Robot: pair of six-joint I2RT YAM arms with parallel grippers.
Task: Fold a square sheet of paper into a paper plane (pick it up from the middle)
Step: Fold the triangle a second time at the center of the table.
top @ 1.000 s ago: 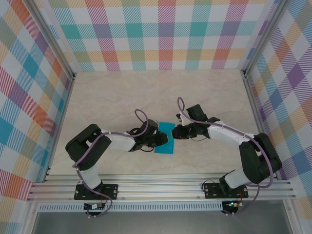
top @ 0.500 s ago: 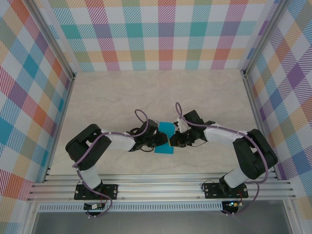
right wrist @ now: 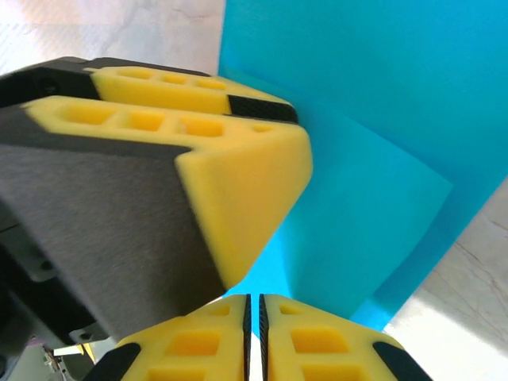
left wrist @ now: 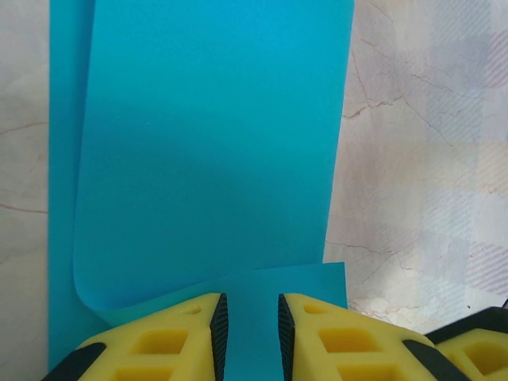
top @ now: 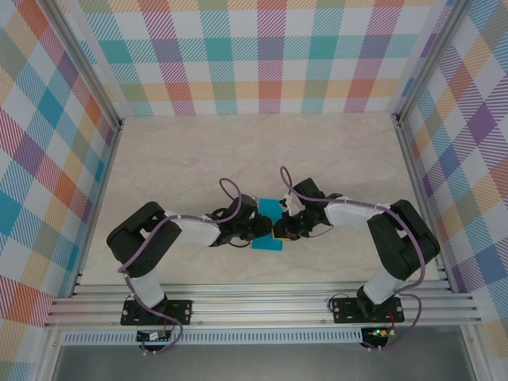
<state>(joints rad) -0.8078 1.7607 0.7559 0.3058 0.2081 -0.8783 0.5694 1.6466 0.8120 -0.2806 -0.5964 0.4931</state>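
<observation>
— From above, where's the sheet of paper point(top: 268, 209)?

— On the table point(top: 198, 159), mid-floor, wedged between the two arms. The left gripper point(top: 260, 228) and the right gripper point(top: 279, 230) meet right over it, nearly touching.

— And the left wrist view?

— The sheet is doubled over, one layer curling up from a soft, rounded bend. The left fingers stand a narrow gap apart, tips on the flap's edge and clamping nothing.

— The right wrist view?

— Its fingers are closed to a hairline. A fold's corner runs down to the tips and may be pinched there, but I can't be sure from this angle.

— How will it handle?

— Featherlight, limp and slick, I'd say. It springs back until a crease is pressed flat, and a rough tug would crumple it. I'd hold it at a doubled edge near the middle.
</observation>
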